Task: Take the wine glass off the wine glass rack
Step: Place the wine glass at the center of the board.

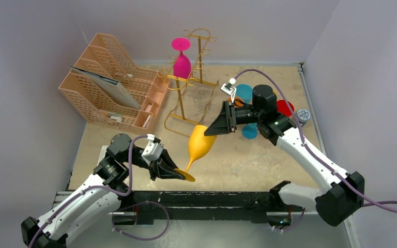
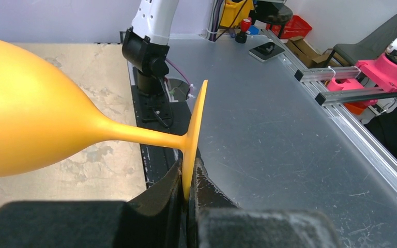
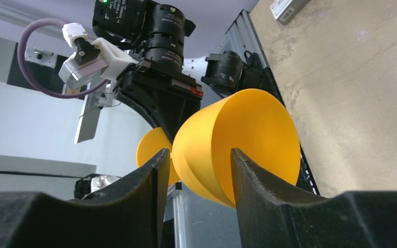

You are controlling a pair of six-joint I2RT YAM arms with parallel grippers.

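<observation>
Orange wine glass [image 1: 200, 142]: off the rack, tilted in the air between both arms, foot low, bowl higher.
Left gripper [image 1: 178, 174]: clamped tight on the edge of the glass's foot.
Right gripper [image 1: 216, 128]: fingers partly apart, straddling the bowl's rim; contact is hard to judge.
Hidden: coloured discs [image 1: 244, 92] behind the right arm, partly covered, count unclear.
Counts: two wine glasses, the pink one [image 1: 182, 64] hanging upside down on the single gold rack [image 1: 181, 103]; one peach file organizer [image 1: 108, 90].

Looked like a robotics lab cell: plain grey walls [image 1: 26, 62] boxed in a worn tabletop [image 1: 258, 160]. Beyond it sat a metal bench [image 2: 269, 139], aluminium rails [image 2: 359, 95] and a red crate [image 2: 292, 25].
</observation>
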